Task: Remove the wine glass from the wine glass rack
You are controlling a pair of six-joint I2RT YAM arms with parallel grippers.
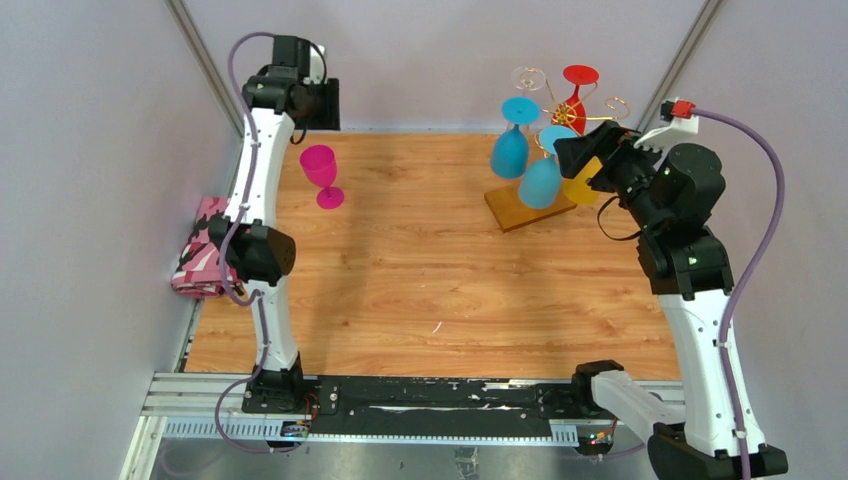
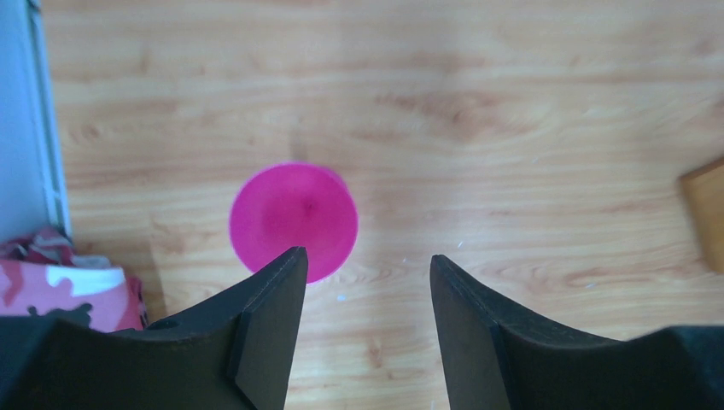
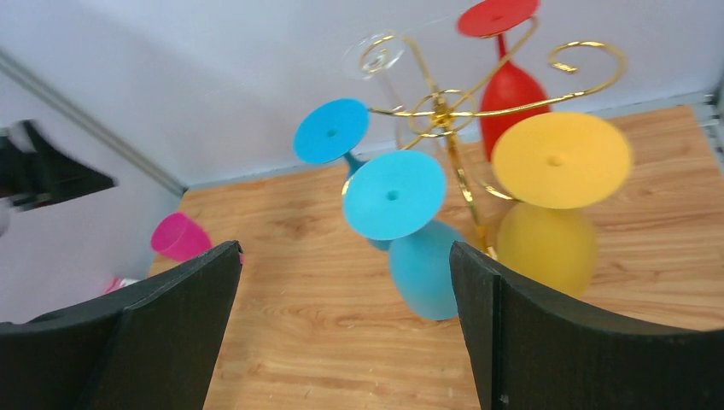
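Observation:
The wine glass rack [image 1: 553,112] stands at the back right, a gold wire stand on an amber wooden base [image 1: 515,212]. Wine glasses hang on it upside down: two blue [image 1: 510,148] [image 1: 541,180], a red [image 1: 574,98], a yellow [image 1: 584,189] and a clear one [image 1: 527,80]. My right gripper [image 1: 577,152] is open and empty, just right of the rack beside the yellow glass. In the right wrist view its fingers [image 3: 343,256] frame the nearer blue glass [image 3: 425,265], apart from it. My left gripper [image 2: 367,256] is open and empty above a pink wine glass [image 1: 322,172] standing on the table.
A pink camouflage cloth [image 1: 200,255] lies at the table's left edge. White walls close the back and sides. A corner of the rack's base [image 2: 707,213] shows at the right of the left wrist view.

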